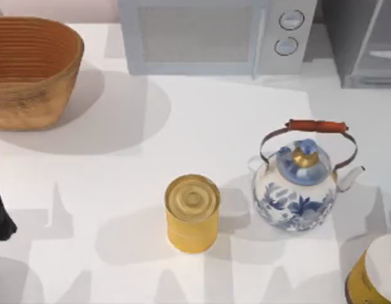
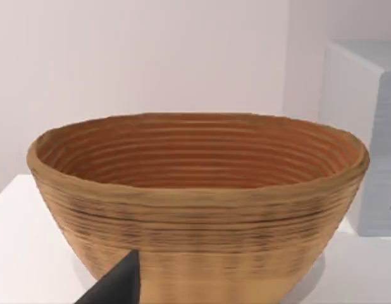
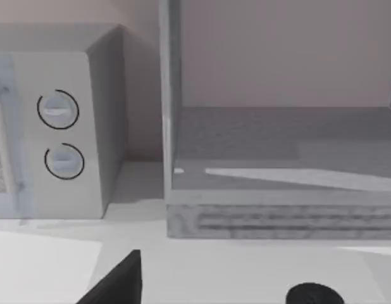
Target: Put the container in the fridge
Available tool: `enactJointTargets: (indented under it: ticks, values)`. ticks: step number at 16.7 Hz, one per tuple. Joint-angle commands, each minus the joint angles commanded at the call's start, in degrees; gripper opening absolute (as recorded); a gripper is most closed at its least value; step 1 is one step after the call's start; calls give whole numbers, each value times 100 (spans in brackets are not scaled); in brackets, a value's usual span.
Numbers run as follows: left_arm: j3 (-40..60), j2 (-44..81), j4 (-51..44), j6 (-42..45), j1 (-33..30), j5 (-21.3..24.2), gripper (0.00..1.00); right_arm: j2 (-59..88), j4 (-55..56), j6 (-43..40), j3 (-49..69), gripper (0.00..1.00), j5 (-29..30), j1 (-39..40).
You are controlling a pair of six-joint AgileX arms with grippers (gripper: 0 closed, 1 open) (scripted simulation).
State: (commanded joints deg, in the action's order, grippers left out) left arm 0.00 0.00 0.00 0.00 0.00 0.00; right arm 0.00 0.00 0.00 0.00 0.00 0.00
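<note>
The container (image 1: 192,212), a yellow cylindrical tin with a ribbed lid, stands upright in the middle of the table's front half. The fridge (image 1: 366,44) is the grey cabinet at the back right corner. The right wrist view faces the fridge (image 3: 278,164) and its grey frame and inner floor. The door is open. My left arm (image 1: 0,209) is a dark shape at the table's left edge, far from the tin. A dark tip of the left gripper (image 2: 116,285) points at the basket. A dark tip of the right gripper (image 3: 119,282) points toward the fridge.
A woven basket (image 1: 31,69) sits at the back left. A light grey microwave (image 1: 214,35) with two knobs stands at the back centre. A blue-and-white teapot (image 1: 300,187) stands right of the tin. A yellow cylinder with a white top (image 1: 376,272) is at the front right corner.
</note>
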Motion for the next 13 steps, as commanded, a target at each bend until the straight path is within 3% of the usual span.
enactJointTargets:
  ticks: [6, 13]
  values:
    - [0, 0, 0, 0, 0, 0, 100, 596, -149, -473, 303, 100, -215, -208]
    - [0, 0, 0, 0, 0, 0, 100, 3788, -798, -2435, 1775, 100, -1015, -1217]
